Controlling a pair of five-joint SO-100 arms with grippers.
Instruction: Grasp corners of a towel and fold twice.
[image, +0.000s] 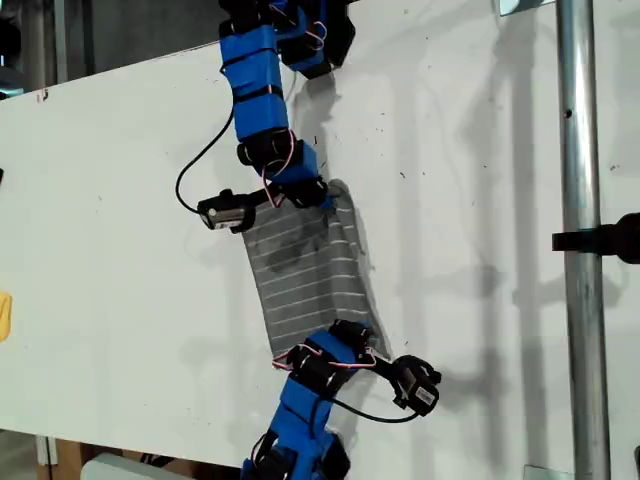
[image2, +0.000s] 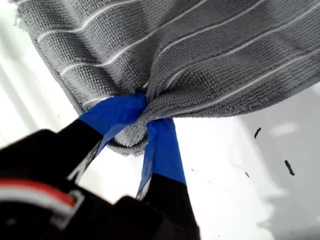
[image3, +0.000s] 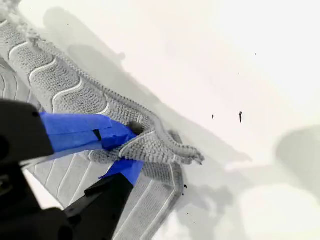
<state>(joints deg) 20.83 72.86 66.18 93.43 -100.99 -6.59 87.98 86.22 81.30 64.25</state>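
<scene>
In the exterior view, a small yellow object (image: 4, 315) sits at the left edge on the white table (image: 110, 200). Toward the middle, the towel (image: 310, 265) lies spread as a broad grey striped rectangle between two blue arms. One arm (image: 255, 90) reaches in from the view's top and meets the towel's upper end. The other arm (image: 305, 410) comes up from the bottom edge and meets its lower end. I cannot tell from the wrist views which of these is first and which is second. At the exterior view's right stands a metal pole (image: 580, 250) carrying a black clamp (image: 610, 238).

In the first wrist view, my first gripper (image2: 145, 117) is clamped on a bunched fold at the towel's (image2: 200, 50) edge, its blue-taped jaws pinching the cloth between them while the rest fans out beyond.

In the second wrist view, my second gripper (image3: 131, 145) is closed on the towel (image3: 60, 85) just beside a corner (image3: 192, 159), which pokes out past the jaws over bare table.
</scene>
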